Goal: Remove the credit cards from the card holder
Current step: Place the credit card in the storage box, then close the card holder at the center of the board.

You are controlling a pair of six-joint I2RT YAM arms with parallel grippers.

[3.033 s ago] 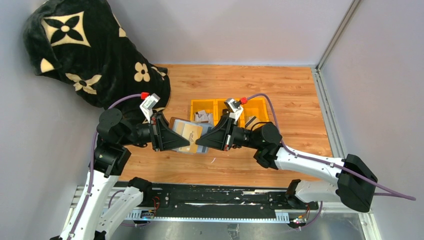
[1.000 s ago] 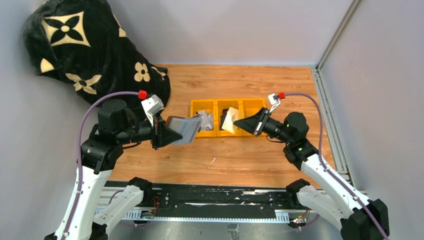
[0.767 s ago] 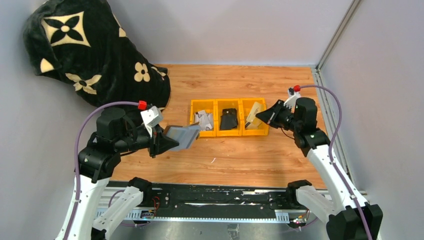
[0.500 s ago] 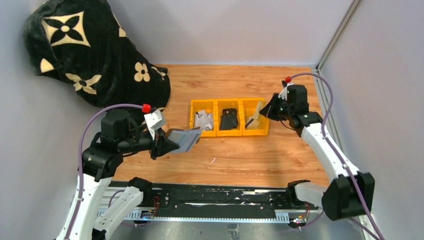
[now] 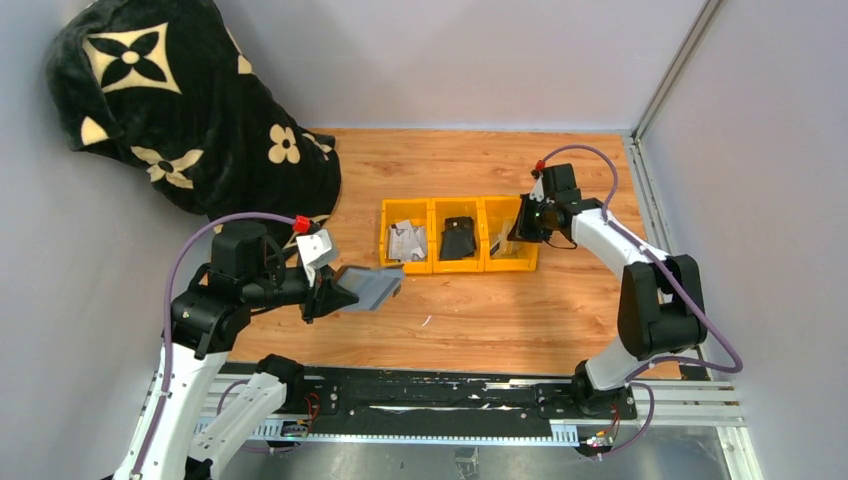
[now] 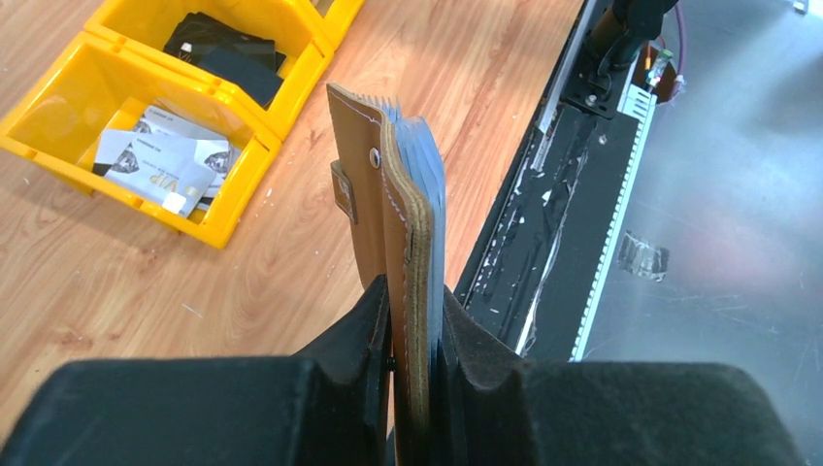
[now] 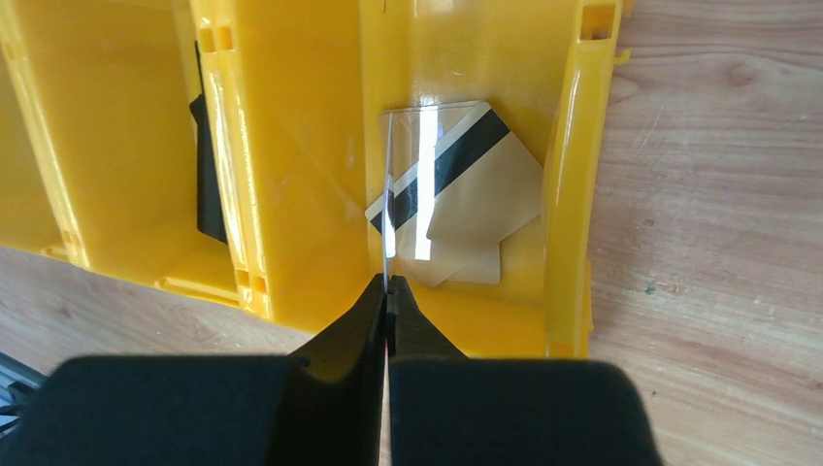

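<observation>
Left gripper (image 6: 415, 291) clamps tight on the one brown leather card holder (image 6: 388, 184), lifted off the wooden table (image 5: 480, 310). Right gripper (image 7: 386, 291) pinches one thin card (image 7: 387, 194) edge-on over the right bin of the yellow three-compartment plastic tray (image 7: 568, 194). Two cards lie there: one black-striped (image 7: 466, 175), one plain beige (image 7: 471, 262).

The left arm (image 5: 175, 385) and right arm (image 5: 617, 236) had white lower links and rounded black joint housings, each carrying a lilac cable (image 5: 250, 214) tipped with a red connector (image 5: 301, 222) near the wrist, and the left gripper (image 6: 412, 291) and right gripper (image 7: 386, 291) bore matte black, wedge-shaped fingers (image 6: 354, 335).
</observation>
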